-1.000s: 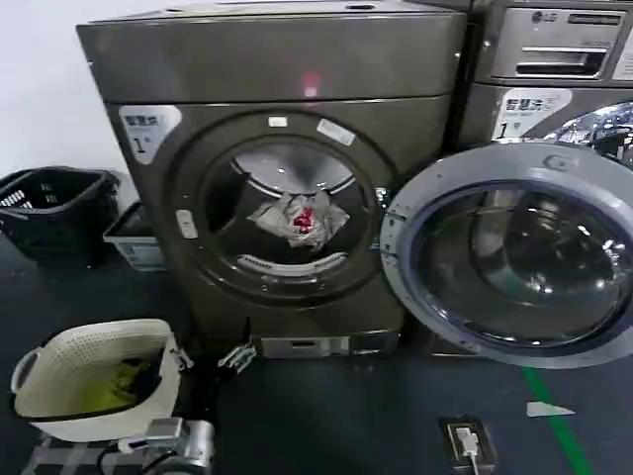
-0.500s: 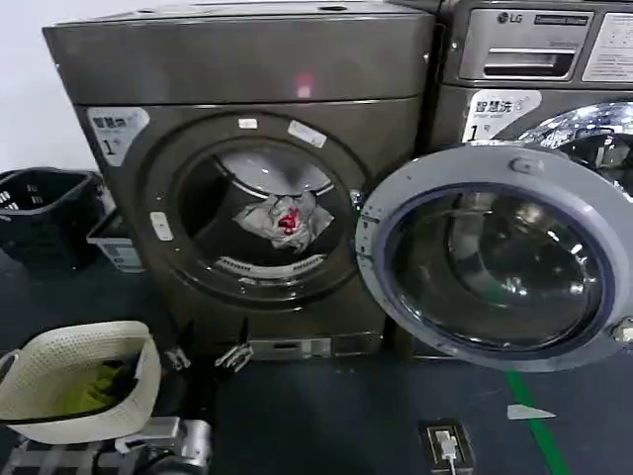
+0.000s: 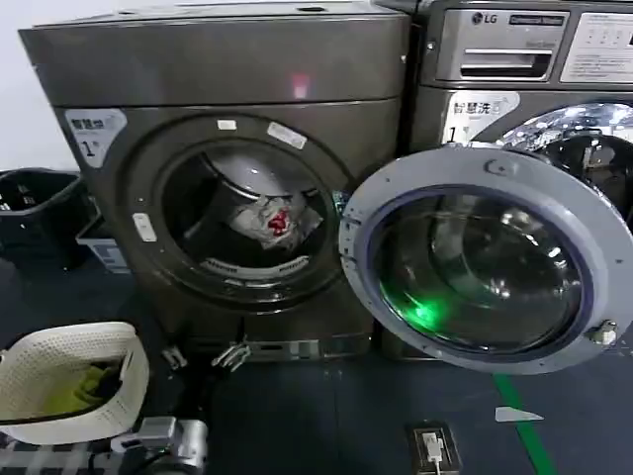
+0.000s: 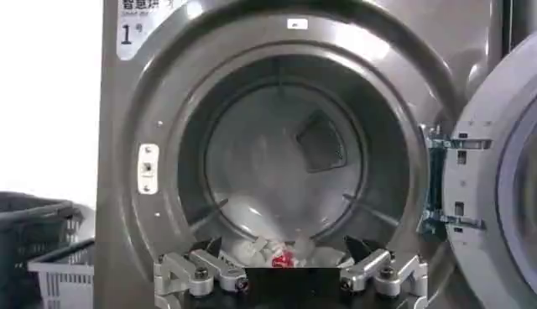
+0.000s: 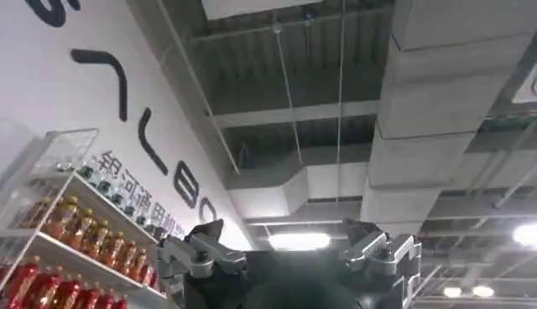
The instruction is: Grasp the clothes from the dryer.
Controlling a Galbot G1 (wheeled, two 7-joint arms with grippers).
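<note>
Dryer [image 3: 213,79] further left now, clothes [image 3: 269,220] prob. inside.

The left gripper [image 4: 289,273] had two silver-grey metal fingers [image 4: 195,270], blocky and stepped in shape, each fastened with small dark round screws (one red-ringed screw head sat near the inner end of one). Between them ran a flat black body. In the head view a part of the left arm [image 3: 168,440] appeared at the near left as a silver cylinder joined to a pale grey block, with a thin dark cable beside it. The right gripper [image 5: 289,252] matched: two pale silver fingers [image 5: 201,256] with dark screws, bracketing a rounded black housing.
</note>
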